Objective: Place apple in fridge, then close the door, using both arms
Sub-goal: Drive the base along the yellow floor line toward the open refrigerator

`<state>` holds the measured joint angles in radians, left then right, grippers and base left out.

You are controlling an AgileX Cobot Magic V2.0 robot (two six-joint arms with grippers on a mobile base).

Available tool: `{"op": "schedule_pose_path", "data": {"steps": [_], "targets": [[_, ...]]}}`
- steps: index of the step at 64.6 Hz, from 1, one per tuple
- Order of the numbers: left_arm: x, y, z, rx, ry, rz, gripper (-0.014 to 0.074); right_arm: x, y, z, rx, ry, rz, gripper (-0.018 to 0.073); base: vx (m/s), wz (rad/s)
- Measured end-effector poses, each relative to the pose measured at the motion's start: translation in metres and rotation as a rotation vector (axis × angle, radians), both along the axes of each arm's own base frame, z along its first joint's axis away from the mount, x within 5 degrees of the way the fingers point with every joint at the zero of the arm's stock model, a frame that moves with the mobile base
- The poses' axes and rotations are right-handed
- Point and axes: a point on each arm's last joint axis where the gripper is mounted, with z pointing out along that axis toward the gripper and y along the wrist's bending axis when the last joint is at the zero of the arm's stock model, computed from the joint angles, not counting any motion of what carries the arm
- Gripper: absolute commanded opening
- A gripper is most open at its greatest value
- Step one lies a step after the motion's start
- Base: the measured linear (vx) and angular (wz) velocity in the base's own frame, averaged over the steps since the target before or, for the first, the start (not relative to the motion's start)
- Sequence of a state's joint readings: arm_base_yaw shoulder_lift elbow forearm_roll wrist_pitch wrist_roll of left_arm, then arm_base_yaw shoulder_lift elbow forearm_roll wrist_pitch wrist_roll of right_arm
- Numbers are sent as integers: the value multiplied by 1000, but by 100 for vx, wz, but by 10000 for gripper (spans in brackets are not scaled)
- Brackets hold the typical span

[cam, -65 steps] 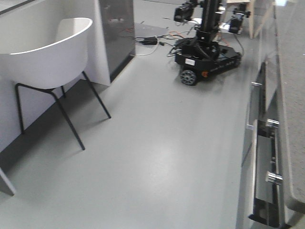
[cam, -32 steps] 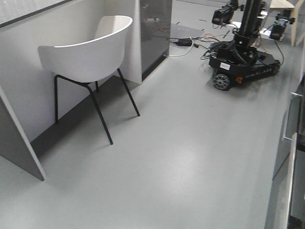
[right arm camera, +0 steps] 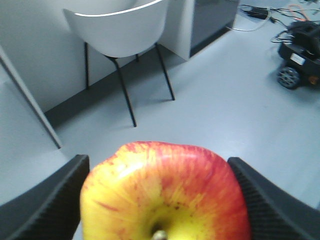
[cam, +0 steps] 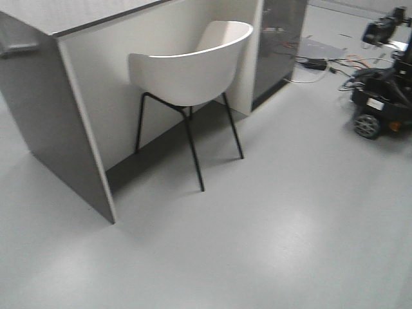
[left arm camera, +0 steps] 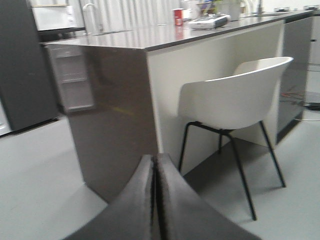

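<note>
red-and-yellow glossy round apple [right arm camera: 165,200] is clamped in the right hand [right arm camera: 162,200]. one dark ribbed finger [right arm camera: 45,200] touches each side, stem end faces the wrist camera. apple fills the lower half of that view, held up off the pale grey smooth floor [right arm camera: 225,110].

left hand [left arm camera: 155,200]: dark fingers pressed flat together, nothing between them.

surroundings:
- white moulded shell chair [cam: 193,71] on thin black metal legs, tucked part way under a long table [cam: 51,122].
- table has a dark glossy top, a dark grey end face and a white inner side.
- chair back is just beside a white partition, with a dark grey glossy panel [cam: 280,45] past it.
- small red cup [left arm camera: 178,16] stands on the table top, far end in the left wrist view. near it is a flat silver tray-like thing [left arm camera: 209,21], too blurred to name.
- black wheeled robot base [cam: 380,103] sits well apart from the chair, on the right of the front view.
- black and orange cables [cam: 322,63] lie on the floor beside it.
</note>
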<state>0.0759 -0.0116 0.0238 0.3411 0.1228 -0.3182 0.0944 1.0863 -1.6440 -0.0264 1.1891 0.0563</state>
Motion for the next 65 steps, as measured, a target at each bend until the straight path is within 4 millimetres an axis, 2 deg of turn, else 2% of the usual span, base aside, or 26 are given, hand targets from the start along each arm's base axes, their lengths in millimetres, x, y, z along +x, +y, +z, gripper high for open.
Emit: {"op": "schedule_pose_path", "data": {"steps": [65], "targets": [[0, 0, 0, 0, 0, 0, -6, 0, 0, 0, 0, 0, 0, 78, 0, 45]]}}
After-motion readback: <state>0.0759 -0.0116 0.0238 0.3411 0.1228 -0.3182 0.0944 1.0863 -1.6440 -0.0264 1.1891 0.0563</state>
